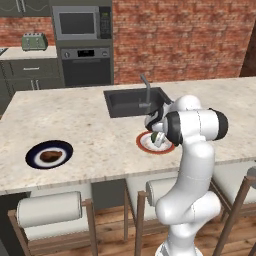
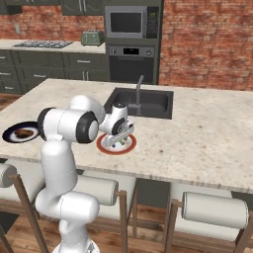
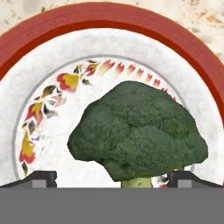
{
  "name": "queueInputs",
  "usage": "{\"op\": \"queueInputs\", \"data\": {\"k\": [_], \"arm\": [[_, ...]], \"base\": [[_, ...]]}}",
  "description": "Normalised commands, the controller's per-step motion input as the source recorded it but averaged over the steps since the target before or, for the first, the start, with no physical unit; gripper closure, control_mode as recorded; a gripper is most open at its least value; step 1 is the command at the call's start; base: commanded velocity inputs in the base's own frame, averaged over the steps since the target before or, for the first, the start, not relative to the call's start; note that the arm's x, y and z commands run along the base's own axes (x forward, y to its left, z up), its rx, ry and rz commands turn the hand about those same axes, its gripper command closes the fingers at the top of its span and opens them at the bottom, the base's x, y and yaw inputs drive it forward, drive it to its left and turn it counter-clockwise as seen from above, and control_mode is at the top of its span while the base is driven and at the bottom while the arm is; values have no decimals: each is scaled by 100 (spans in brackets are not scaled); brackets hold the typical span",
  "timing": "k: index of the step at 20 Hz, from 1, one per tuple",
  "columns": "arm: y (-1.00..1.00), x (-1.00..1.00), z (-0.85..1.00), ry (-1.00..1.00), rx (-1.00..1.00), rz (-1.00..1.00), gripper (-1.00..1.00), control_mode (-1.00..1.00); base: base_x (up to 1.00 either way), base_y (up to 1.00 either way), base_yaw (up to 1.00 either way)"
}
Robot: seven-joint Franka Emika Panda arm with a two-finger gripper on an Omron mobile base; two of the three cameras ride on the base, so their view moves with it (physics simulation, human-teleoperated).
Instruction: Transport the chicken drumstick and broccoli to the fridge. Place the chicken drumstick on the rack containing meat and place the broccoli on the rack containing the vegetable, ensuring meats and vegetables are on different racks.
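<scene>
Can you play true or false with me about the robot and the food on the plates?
1. The broccoli sits on a red-rimmed plate. True.
2. The pincer is squeezing the broccoli. False: its jaws stand open, one on each side.
3. The chicken drumstick lies on a dark blue plate. True.
4. Both plates touch each other. False: they sit far apart on the counter.
5. The sink holds the broccoli. False: it is on the plate.
</scene>
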Motion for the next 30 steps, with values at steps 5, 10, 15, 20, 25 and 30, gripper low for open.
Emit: {"op": "queueInputs", "data": {"k": [5,10,15,20,25,30], "arm": [[0,12,-16,0,0,2,100,-100],[0,18,-22,0,2,1,100,-100],[0,20,-31,2,7,3,100,-100],[0,-9,0,0,1,0,100,-100],[0,-70,46,0,0,-12,100,-100],[0,-88,72,0,0,-26,100,-100]], "base": [[0,0,0],[0,0,0],[0,0,0],[0,0,0],[0,0,0],[0,0,0]]}}
